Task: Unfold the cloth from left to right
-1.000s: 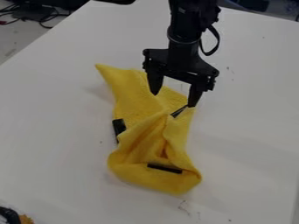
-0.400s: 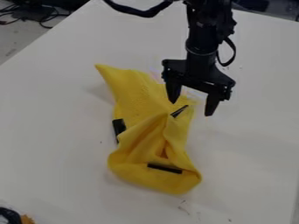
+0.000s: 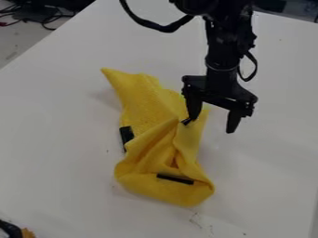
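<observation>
Far left, we've got cables [image 3: 37,17] beyond the table [image 3: 56,139], plus a black-and-orange item [image 3: 23,232] at the near corner; neither looks in the way. Next, yellow cloth [image 3: 146,100], mid-table, bunched and folded, one corner pointing to the far left. Black strip [image 3: 127,134] at its left edge, front strip [image 3: 175,179] across the near fold; we'd guess either could catch and hold a layer. Layers overlap in the middle, so a pinch there may grab several and drag the bundle instead of opening it. Small dark strip [image 3: 186,122] right by the left fingertip, could get nipped too. Gripper [image 3: 212,125] at the cloth's right edge, spread wide, holding nothing: left finger at the fabric, right one past it. Closing too high would miss cloth; going too low could jab the table.
</observation>
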Available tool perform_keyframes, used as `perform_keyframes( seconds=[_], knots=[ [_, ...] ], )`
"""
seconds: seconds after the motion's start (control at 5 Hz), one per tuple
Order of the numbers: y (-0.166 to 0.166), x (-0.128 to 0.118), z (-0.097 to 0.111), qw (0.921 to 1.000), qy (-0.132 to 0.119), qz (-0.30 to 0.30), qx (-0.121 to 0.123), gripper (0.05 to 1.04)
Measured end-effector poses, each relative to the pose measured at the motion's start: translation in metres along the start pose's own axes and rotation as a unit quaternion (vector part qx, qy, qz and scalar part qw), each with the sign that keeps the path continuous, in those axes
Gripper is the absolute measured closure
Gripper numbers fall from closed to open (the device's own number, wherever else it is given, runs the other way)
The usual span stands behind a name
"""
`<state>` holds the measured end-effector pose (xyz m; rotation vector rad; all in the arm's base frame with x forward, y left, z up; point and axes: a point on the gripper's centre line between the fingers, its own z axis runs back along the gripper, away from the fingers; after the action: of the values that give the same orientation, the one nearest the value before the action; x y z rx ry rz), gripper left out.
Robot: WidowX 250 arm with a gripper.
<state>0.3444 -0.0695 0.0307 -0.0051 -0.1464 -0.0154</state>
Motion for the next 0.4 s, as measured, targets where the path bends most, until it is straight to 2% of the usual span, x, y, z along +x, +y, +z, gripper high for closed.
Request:
perform_keyframes(
  seconds=[0.2, 0.4],
  knots=[
    [0.0116, -0.0024, -0.0075, 0.9999, -0.002, 0.011, -0.001, 0.082],
    [0.0164, 0.0008, -0.0037, 0.9999, 0.0, 0.004, 0.012, 0.082]
  ],
)
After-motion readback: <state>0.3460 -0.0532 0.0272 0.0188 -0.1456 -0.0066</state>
